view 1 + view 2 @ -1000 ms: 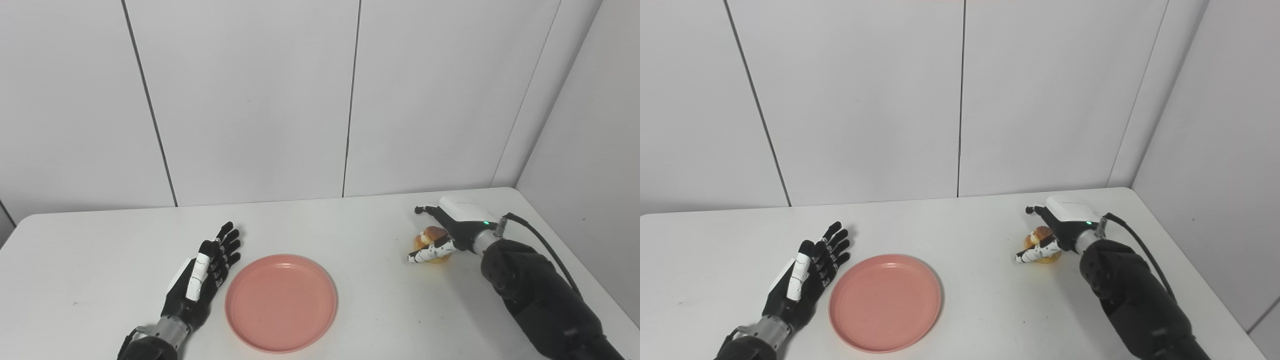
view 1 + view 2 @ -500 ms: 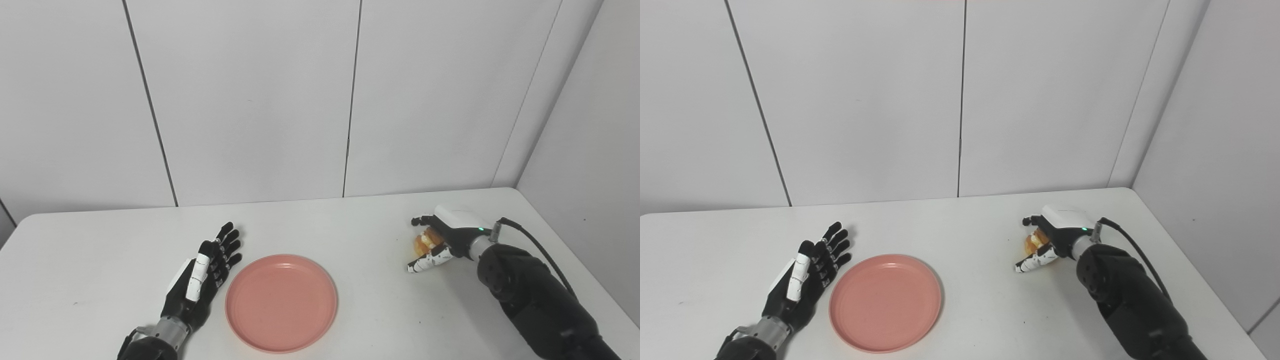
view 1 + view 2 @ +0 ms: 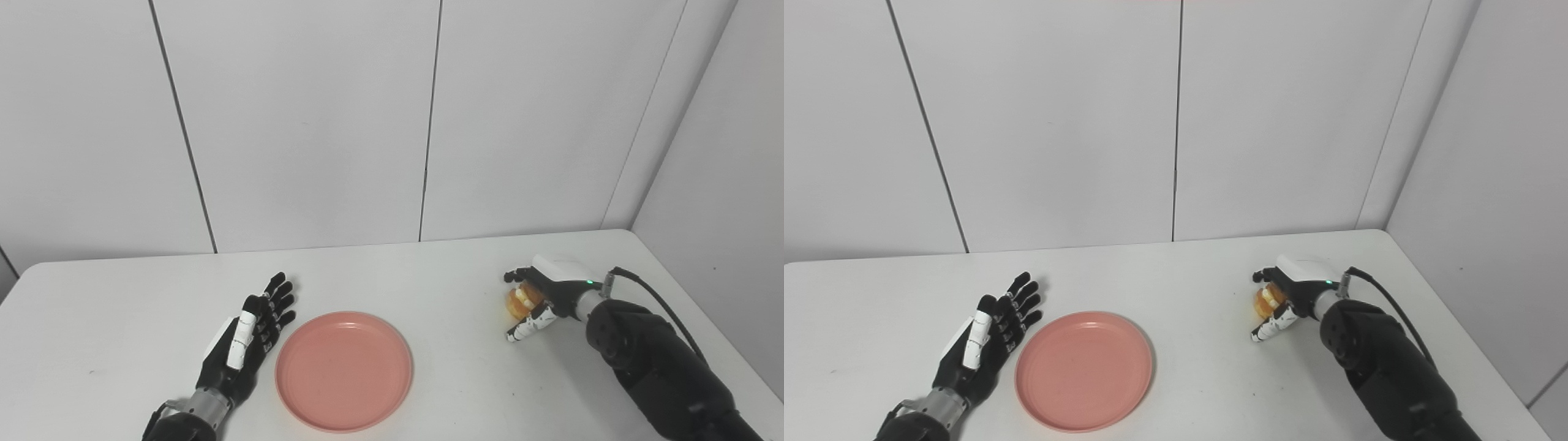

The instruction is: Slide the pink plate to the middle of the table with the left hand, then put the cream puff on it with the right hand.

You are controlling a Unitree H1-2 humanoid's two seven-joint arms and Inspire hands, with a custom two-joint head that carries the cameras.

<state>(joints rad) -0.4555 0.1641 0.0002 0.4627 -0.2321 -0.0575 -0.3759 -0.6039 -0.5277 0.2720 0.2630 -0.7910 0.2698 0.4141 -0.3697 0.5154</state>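
We kept our left hand (image 3: 245,343) flat and spread just left of the pink plate (image 3: 344,370), while our right hand (image 3: 542,297), well right of the plate, curled around the cream puff (image 3: 519,298) to carry it over.

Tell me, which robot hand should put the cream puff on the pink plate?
The right hand. Its fingers are already curled around the cream puff. The left hand lies open beside the pink plate, across the plate from the puff.
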